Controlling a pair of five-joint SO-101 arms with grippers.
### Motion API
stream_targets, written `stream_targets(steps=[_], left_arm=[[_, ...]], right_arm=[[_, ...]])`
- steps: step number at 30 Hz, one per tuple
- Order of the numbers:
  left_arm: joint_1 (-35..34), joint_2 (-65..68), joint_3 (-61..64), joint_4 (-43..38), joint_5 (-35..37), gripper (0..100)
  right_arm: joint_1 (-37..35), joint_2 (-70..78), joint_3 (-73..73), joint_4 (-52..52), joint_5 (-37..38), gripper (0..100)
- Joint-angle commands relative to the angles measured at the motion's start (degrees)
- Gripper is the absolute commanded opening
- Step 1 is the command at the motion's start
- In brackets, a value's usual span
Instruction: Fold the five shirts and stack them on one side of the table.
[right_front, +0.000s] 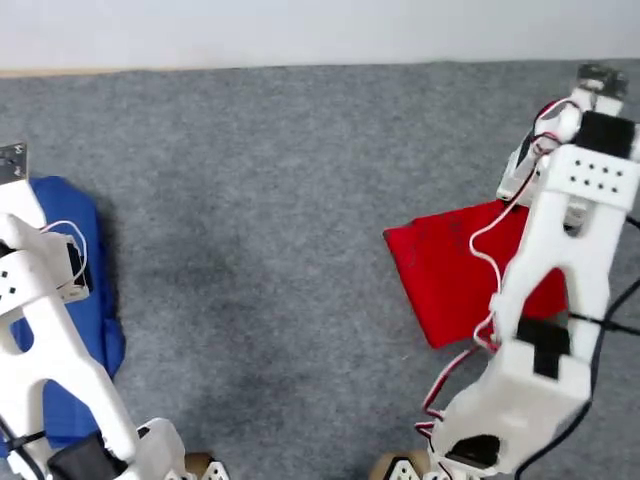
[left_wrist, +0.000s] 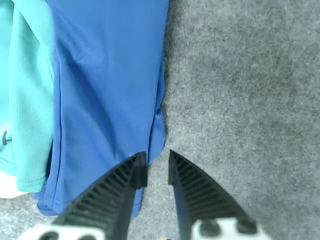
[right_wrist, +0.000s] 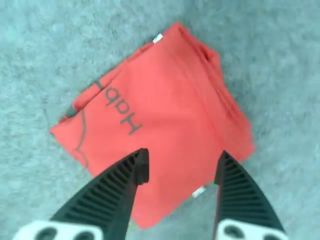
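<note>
We see a red shirt (right_front: 440, 270) lying folded on the right side of the grey table (right_front: 250, 250). The right arm (right_front: 560, 260) hangs over it and hides part of it in the high view. In the right wrist view the right gripper (right_wrist: 183, 160) is above the red shirt (right_wrist: 160, 110). Its two black fingers (right_wrist: 125, 185) are wide apart and hold nothing. The shirt is a flat, folded shape with dark letters on top, and small white tags poke out at two of its edges.

On the left side of the table lies a blue shirt (right_front: 100, 320), right at the edge. The left arm (right_front: 50, 340) is over it. In the left wrist view the left gripper (left_wrist: 157, 160) sits above the long edge of the blue shirt (left_wrist: 105, 90), where the cloth meets the grey table. Its fingers are only a little apart, with nothing between them. A light green shirt (left_wrist: 25, 100) lies touching the blue one, on the side away from the bare table. A bit of white cloth (left_wrist: 7, 186) peeks out by the green shirt's corner.
</note>
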Motion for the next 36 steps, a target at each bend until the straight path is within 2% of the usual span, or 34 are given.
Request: stream_targets(steps=[1,6,12,15,24,36], left_arm=[[0.4,-2.2,-0.2,1.1,-0.3,9],[0.4,-2.2,-0.2,0.7,-0.3,9],[0.4,-2.1,-0.2,0.7,-0.4,9],[0.4,-2.1,-0.2,0.7,-0.4,9],[0.4,-2.1,-0.2,0.7,-0.4,9],[0.4,-1.7,-0.2,0.5,-0.4,9]], right_arm=[[-1.9,-10.2,7.6,2.6,-5.6,22.6],[-5.9,-16.7,22.1,2.4,-17.3,24.4],[-8.6,-13.1,33.8,-6.8,-29.2,42.2],[-8.6,-9.6,36.2,-13.0,-32.4,45.1],[-8.6,2.0,36.6,-24.1,-37.1,45.1],[-6.5,9.3,36.7,-31.9,-39.4,45.0]])
